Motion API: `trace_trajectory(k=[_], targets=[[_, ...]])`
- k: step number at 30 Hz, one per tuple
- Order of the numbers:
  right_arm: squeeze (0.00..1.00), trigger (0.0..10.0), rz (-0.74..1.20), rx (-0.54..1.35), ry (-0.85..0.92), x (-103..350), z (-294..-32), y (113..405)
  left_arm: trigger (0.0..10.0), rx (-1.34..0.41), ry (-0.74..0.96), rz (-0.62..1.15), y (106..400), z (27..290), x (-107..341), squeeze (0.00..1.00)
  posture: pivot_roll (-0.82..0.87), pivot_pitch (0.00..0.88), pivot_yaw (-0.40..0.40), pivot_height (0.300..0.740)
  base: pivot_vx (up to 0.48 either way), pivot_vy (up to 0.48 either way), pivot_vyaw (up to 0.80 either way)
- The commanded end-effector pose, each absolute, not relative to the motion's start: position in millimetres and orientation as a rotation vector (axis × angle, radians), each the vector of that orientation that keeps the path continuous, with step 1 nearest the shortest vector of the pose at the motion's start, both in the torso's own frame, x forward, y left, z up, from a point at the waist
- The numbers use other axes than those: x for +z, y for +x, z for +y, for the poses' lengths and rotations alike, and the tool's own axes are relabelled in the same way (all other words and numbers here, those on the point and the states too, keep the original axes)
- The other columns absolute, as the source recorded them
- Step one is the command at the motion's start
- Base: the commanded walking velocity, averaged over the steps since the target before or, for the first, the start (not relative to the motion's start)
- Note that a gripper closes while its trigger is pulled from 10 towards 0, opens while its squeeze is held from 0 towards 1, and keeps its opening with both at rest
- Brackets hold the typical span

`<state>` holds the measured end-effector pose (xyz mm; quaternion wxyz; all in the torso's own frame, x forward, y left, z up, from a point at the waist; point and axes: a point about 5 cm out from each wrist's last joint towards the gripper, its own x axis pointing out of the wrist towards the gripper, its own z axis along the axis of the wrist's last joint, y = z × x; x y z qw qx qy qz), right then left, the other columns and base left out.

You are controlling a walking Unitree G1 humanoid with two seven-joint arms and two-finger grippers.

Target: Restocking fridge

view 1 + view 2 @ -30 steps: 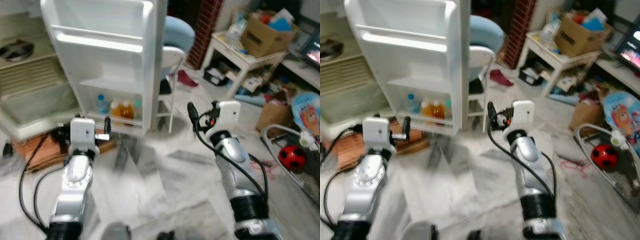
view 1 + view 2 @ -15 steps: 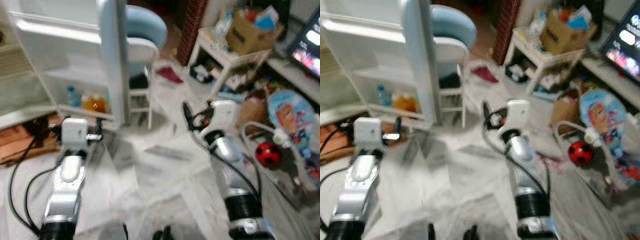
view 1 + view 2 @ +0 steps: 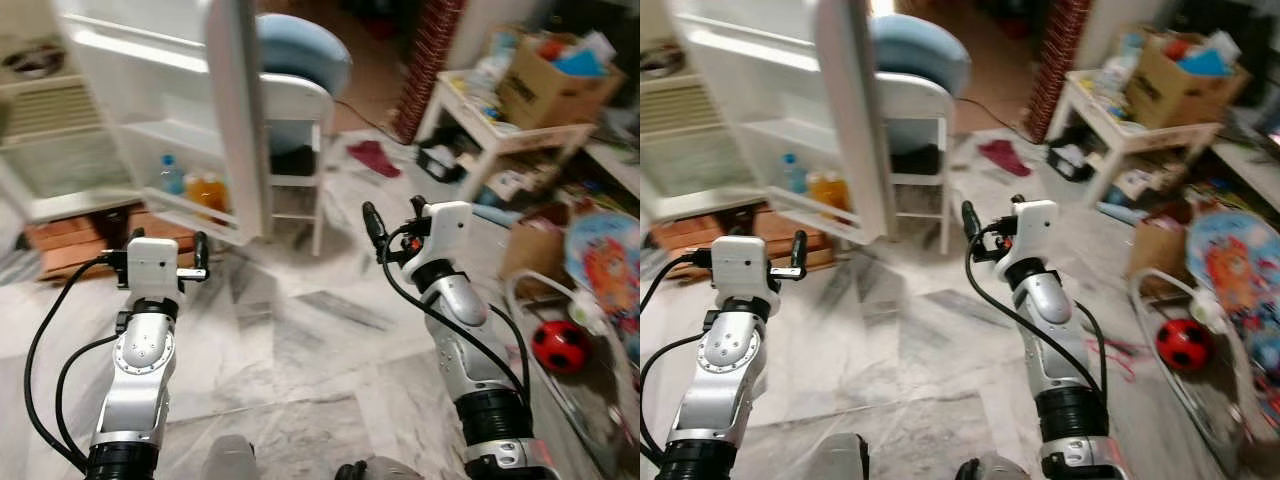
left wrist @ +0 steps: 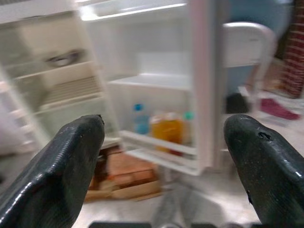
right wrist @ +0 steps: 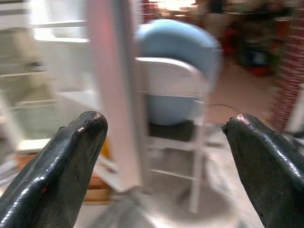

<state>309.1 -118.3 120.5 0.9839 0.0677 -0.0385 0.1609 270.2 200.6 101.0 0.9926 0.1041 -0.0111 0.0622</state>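
A white fridge (image 3: 60, 160) stands open at the far left, its door (image 3: 235, 120) swung out toward me. The door's low shelf holds a blue-capped water bottle (image 3: 171, 175) and orange drink bottles (image 3: 205, 190), also the orange bottles (image 4: 167, 129) in the left wrist view. My left gripper (image 4: 161, 123) is held out in front of the door shelf, open, with nothing between its fingers. My right gripper (image 5: 164, 123) is open and empty too, raised over the floor and facing the white chair (image 5: 175, 95).
A white chair with a blue cushion (image 3: 295, 100) stands right behind the fridge door. A red cloth (image 3: 375, 155) lies on the marble floor. At the right are a cluttered white table (image 3: 500, 125), a cardboard box (image 3: 545, 70) and a red ball (image 3: 557, 347).
The whole picture has swung back left and sharpened, so the camera moved. The fridge interior shows again at left. Both arms have moved and turned but are still held out, grippers open.
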Motion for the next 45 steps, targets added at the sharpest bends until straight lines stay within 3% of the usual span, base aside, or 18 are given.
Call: trace_trajectory(k=[1,34,39,42,45], targets=[[0.0,10.0,-0.107,0.335,0.131,127,-118,310,10.0,0.127,0.214,-0.024,270,202,101,0.0,0.03,0.059,-0.068,0.74,0.435,0.0,0.56],[0.0,10.0,-0.112,0.314,0.089,125,-120,311,10.0,0.157,0.201,-0.017,270,204,100,0.0,0.03,0.063,-0.072,0.74,0.476,0.0,0.18],[0.0,10.0,-0.106,0.322,0.094,124,-118,312,10.0,0.233,0.191,0.012,266,213,96,0.0,0.04,0.064,-0.068,0.74,0.067,0.0,0.0],[0.0,10.0,-0.126,0.34,0.081,126,-117,311,10.0,0.317,0.051,0.088,254,219,88,0.0,0.04,0.066,-0.067,0.74,0.0,0.0,0.42],[0.0,10.0,-0.123,0.344,0.084,126,-116,313,10.0,0.263,0.102,0.082,247,215,87,0.0,0.05,0.07,-0.066,0.74,0.0,0.0,0.74]])
